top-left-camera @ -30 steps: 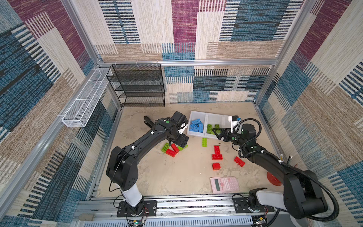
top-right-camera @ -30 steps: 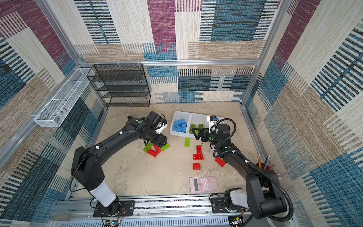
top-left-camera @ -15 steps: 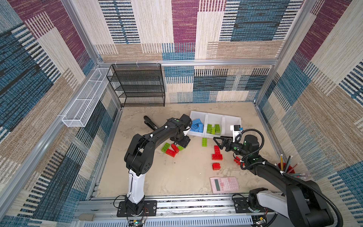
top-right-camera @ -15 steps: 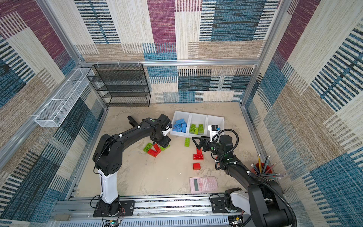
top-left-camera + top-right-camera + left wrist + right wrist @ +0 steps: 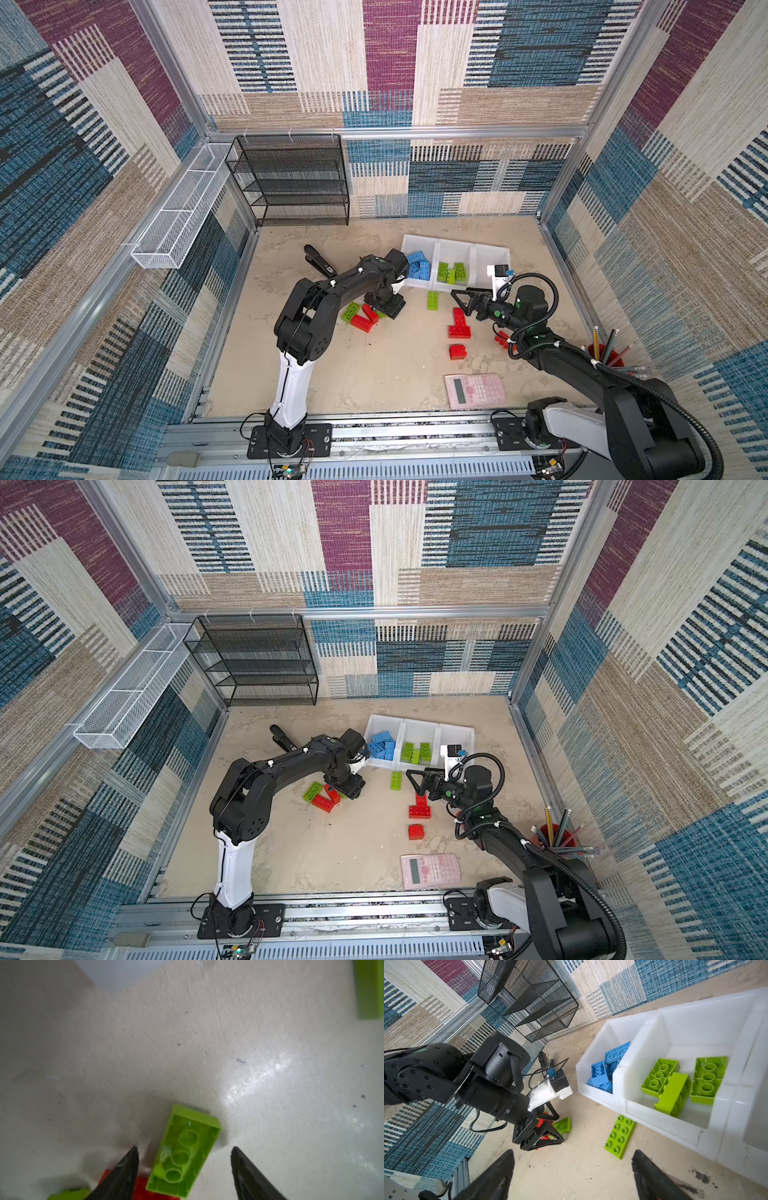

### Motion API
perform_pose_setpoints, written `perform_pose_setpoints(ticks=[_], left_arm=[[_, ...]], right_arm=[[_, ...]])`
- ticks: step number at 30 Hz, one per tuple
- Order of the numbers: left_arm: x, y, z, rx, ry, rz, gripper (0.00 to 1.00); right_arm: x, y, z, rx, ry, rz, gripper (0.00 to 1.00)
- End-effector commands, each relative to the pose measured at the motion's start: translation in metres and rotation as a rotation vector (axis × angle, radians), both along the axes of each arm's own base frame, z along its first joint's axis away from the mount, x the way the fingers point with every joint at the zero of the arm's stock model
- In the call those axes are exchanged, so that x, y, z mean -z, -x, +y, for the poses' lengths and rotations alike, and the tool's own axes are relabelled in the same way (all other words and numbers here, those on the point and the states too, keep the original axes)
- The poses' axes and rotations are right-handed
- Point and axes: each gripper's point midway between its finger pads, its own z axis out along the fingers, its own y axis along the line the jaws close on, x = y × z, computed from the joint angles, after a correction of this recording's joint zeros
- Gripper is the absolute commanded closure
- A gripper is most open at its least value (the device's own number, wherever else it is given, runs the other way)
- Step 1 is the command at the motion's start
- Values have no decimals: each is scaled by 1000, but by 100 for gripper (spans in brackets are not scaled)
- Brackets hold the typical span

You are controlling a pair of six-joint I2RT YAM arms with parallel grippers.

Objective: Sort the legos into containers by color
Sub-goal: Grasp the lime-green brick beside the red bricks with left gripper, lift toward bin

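Three white containers stand in a row at the back right: one (image 5: 411, 240) holds blue legos (image 5: 419, 266), the middle one (image 5: 455, 244) green legos (image 5: 672, 1086), the third (image 5: 494, 251) shows no brick. My left gripper (image 5: 384, 309) is down in a small pile of green (image 5: 350, 311) and red (image 5: 361, 323) legos. It is open, and its jaws straddle an upside-down green lego (image 5: 185, 1153) with a gap on each side. My right gripper (image 5: 463, 303) hangs open and empty (image 5: 573, 1152) above the floor, between a long green lego (image 5: 619, 1136) and a red L-shaped cluster (image 5: 459, 324).
A small red brick (image 5: 457, 351) and a pink calculator (image 5: 475, 390) lie nearer the front. Another red brick (image 5: 501, 338) sits by the right arm. A red cup of pencils (image 5: 606, 357) stands far right, a black mesh rack (image 5: 291, 178) and a black stapler-like thing (image 5: 318, 262) at the back left.
My left gripper has dropped lower into the pile and its jaws have narrowed around the green lego. My right gripper has drawn back from the containers toward the front.
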Motion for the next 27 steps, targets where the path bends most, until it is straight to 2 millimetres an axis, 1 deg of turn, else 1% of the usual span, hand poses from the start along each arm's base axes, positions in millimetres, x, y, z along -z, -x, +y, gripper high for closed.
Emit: perform_pose_setpoints(ticks=[1, 7, 10, 14, 16, 19, 21, 27], left_arm=[[4, 7, -6, -2, 37, 26, 33], [10, 14, -4, -15, 35, 41, 43], [8, 12, -5, -20, 36, 35, 50], [3, 7, -7, -24, 38, 16, 63], [0, 5, -7, -31, 38, 6, 66], [-12, -1, -13, -39, 64, -19, 67], [-25, -5, -19, -44, 94, -41, 68], [-68, -19, -41, -48, 207, -105, 68]], right_arm=[[-6, -1, 0, 1, -7, -32, 10], [-5, -1, 1, -3, -9, -26, 10], [-6, -2, 1, -2, -10, -27, 10], [-7, -1, 1, -3, -7, -29, 10], [-7, -1, 0, 0, -6, -29, 10], [-10, -1, 1, -2, -9, -38, 10], [-12, 0, 0, 1, -6, -45, 10], [-20, 1, -1, 6, -5, -54, 10]])
